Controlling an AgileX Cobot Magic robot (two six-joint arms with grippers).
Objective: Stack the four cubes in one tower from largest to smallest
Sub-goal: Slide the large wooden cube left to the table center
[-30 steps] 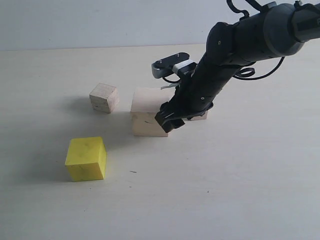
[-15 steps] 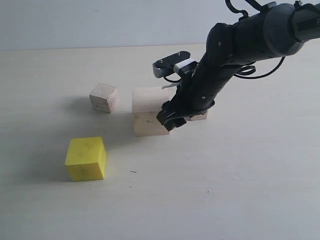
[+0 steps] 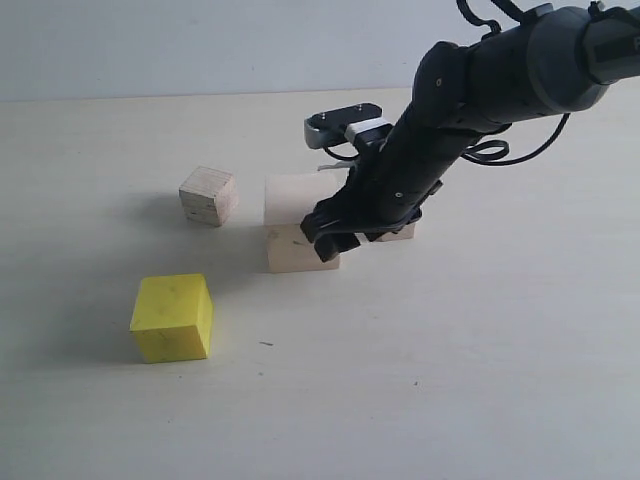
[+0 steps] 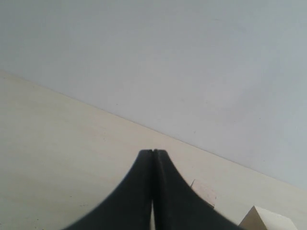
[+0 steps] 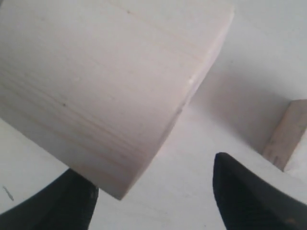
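Reaching down from the upper right of the exterior view, the right arm point(image 3: 470, 100) slants steeply toward the middle of the desk point(image 3: 450, 380). Its wrist is dipped so that the right claw point(image 3: 328, 240) sits low at the front right corner of the large pale wood cube point(image 3: 290, 225), which rests on the desk. In the right wrist view the claw's two dark fingers stand spread wide, one to each side of that corner. Whether either touches the wood cannot be told, and the claw has hold of nothing. The left claw point(image 4: 152, 155) shows only in its own wrist view, pressed fully together and empty above the desk. The tiny pale wood cube point(image 3: 402, 232) lies just behind the right arm, mostly hidden by it. The grainy wood cube point(image 3: 208, 195) sits to the left of the large one, apart from it. The yellow cube point(image 3: 172, 317) stands well apart, nearer the camera on the left. The desk is a pale cream matte surface with a few dark specks, and a plain pale grey wall point(image 3: 200, 40) rises behind it.
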